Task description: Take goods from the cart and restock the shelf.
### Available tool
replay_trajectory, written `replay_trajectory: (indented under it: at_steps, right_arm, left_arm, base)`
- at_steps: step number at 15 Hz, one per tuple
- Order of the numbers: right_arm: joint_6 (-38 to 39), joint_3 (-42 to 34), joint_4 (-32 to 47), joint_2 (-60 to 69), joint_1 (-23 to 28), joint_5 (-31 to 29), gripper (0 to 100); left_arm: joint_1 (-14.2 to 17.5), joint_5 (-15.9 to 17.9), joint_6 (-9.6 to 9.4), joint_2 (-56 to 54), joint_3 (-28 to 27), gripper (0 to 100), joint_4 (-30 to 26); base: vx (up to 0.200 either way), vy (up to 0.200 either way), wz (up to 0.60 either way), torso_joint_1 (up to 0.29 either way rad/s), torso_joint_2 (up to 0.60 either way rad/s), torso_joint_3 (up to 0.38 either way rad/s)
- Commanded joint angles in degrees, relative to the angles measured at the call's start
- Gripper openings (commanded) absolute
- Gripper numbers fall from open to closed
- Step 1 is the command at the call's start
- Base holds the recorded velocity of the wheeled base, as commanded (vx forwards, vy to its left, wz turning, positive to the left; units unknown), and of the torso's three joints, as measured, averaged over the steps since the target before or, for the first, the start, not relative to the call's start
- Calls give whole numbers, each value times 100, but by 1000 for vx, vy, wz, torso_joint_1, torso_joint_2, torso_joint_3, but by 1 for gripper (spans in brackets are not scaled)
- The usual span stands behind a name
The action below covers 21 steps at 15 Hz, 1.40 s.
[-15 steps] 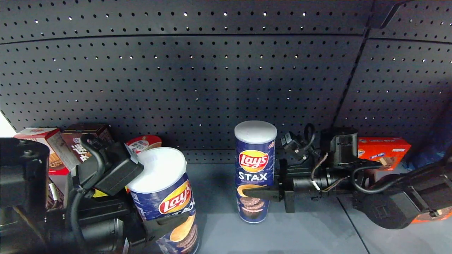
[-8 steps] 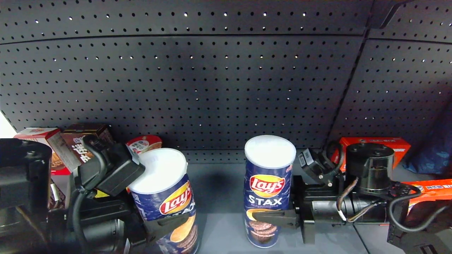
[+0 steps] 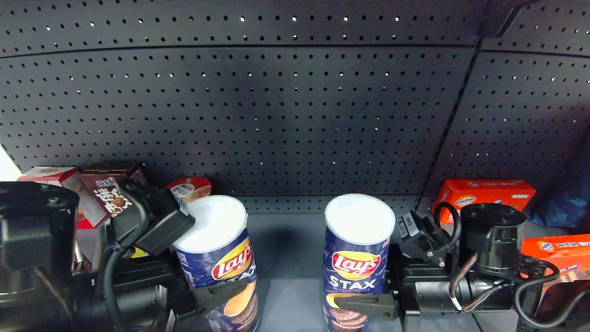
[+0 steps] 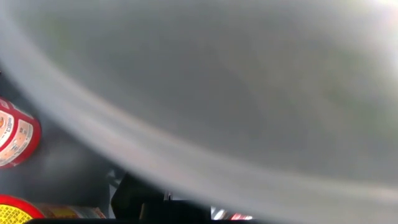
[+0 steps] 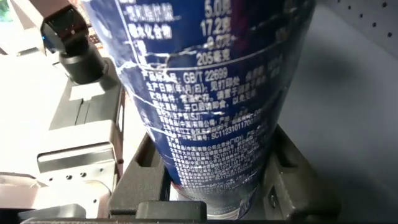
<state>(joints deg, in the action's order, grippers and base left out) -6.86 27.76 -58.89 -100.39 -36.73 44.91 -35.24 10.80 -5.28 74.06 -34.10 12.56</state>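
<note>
The right hand (image 3: 354,302) is closed around the lower body of the right can (image 3: 357,249), one finger lying across the front of the label. The right wrist view shows the right hand (image 5: 217,180) with a finger pressed on either side of the tube. This can stands upright above the front part of the shelf (image 3: 286,258), well forward of the pegboard back (image 3: 276,115). Its base is out of sight, so I cannot tell whether it rests on the shelf or hangs just over it. The left hand (image 3: 216,291) likewise grips the left can (image 3: 214,258) low down, and that can is tilted, near a red cup (image 3: 189,188) and some boxes (image 3: 69,184).

The main risk, as I judge it, is tipping. Both grips sit low on tall, narrow tubes, so a can let go before its base is flat would likely topple. The tilted left can could also pivot in its grip. The two cans are near each other, and a sideways move by either arm could knock one against the other. The orange boxes (image 3: 484,196) lie just beyond the right arm.

Each can is a tall, dark blue tube with a pale plastic lid, a red and yellow badge and pictured crisps. It looks smooth, rigid and light.
</note>
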Motion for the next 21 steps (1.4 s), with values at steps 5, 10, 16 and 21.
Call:
replay_trajectory:
  at_steps: [5, 10, 16, 21]
  right_arm:
    - [-8, -174, -8, -25, -115, 9, 0]
    - [-8, -236, -87, -121, -115, 27, 0]
    - [-34, -253, -131, -200, -133, 18, 100]
    - [-43, -332, -140, -130, -133, 18, 100]
  left_arm:
    - [9, 1, 1, 91, 0, 0, 1]
    - [17, 10, 1, 91, 8, 0, 10]
    - [61, 10, 1, 91, 8, 0, 10]
    - [61, 10, 1, 74, 8, 0, 10]
  base:
    - [0, 0, 0, 0, 0, 0]
    - [0, 0, 0, 0, 0, 0]
    - [0, 0, 0, 0, 0, 0]
    - [0, 0, 0, 0, 0, 0]
